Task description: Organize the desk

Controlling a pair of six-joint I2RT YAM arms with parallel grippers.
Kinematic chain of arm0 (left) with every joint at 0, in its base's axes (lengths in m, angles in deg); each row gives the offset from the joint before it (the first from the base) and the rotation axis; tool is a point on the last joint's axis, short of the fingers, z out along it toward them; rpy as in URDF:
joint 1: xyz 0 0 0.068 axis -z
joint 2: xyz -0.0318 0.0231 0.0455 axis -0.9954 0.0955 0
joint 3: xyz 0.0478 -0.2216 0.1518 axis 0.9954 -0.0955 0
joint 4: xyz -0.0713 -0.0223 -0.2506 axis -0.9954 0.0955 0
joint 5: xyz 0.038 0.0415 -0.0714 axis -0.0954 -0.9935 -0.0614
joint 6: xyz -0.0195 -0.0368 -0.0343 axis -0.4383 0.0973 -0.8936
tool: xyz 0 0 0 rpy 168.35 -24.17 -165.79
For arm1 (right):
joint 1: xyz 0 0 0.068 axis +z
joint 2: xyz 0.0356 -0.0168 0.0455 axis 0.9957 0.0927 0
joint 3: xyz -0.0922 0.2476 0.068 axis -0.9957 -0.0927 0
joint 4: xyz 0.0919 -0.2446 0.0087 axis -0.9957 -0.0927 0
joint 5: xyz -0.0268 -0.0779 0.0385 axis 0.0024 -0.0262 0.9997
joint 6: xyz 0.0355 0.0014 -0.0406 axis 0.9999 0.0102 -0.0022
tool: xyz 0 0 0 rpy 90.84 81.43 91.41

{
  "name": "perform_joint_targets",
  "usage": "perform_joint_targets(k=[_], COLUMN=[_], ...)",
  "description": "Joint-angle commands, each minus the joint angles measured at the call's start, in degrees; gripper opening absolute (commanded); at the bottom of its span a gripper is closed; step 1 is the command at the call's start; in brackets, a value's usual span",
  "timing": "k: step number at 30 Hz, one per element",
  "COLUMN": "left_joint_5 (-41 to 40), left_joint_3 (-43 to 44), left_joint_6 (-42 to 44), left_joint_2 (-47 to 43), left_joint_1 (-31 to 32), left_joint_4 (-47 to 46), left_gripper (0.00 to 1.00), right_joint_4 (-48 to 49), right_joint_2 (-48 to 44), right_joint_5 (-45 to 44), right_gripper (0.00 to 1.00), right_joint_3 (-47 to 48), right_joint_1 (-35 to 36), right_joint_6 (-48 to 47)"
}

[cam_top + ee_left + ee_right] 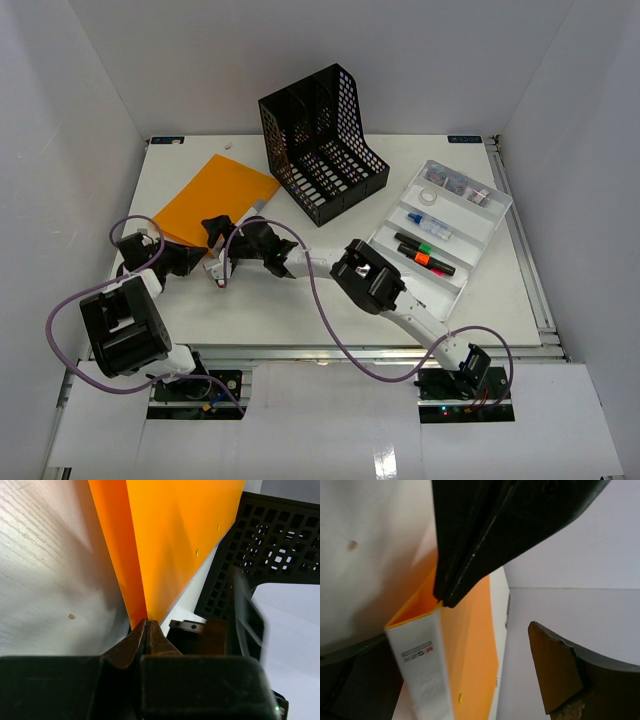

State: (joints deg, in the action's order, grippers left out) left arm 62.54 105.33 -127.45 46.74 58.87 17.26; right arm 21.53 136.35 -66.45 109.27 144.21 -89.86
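An orange envelope (215, 195) lies on the white desk (300, 305) at the back left, its near corner lifted. My left gripper (197, 255) is shut on the envelope's near edge; in the left wrist view its jaws (146, 622) pinch the orange sheet (180, 535). My right gripper (218, 245) is open just right of that corner. In the right wrist view (489, 614) my left gripper's closed fingers touch the envelope's open mouth (475, 650) above the white flap strip (422, 675). The right gripper's own fingers stand well apart, either side of the envelope.
A black mesh file holder (325, 140) stands at the back centre, close to the envelope, and shows in the left wrist view (270, 550). A clear plastic compartmented tray (500, 215) on the right holds highlighters (425, 255), a tape roll (435, 177) and small items. An aluminium rail (525, 250) runs along the right edge.
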Motion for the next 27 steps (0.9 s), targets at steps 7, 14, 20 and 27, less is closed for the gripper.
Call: perform_joint_targets(k=[7,14,20,27], left_joint_5=[-0.58,-8.51,-22.34,-25.05], left_joint_3=[1.9,5.92,14.68,20.9], left_joint_6=[-0.35,3.7,9.2,9.96], left_joint_2=[-8.54,-27.73,-40.05,-40.93], left_joint_1=[0.0,-0.53,-0.63,-0.61], left_joint_4=[1.11,12.32,26.63,31.27], left_gripper=[0.33,0.73,0.86,0.87], right_joint_4=[5.91,5.05,-8.64,-16.23], right_joint_2=[-5.57,-11.87,-17.41,-23.47], right_joint_5=[-1.11,-0.98,4.18,4.17], right_gripper=[0.2,0.08,0.08,0.08], right_joint_3=[-12.88,-18.05,-5.35,7.51], right_joint_1=[-0.03,0.15,0.15,-1.29], right_joint_6=[-0.36,8.95,32.1,48.32])
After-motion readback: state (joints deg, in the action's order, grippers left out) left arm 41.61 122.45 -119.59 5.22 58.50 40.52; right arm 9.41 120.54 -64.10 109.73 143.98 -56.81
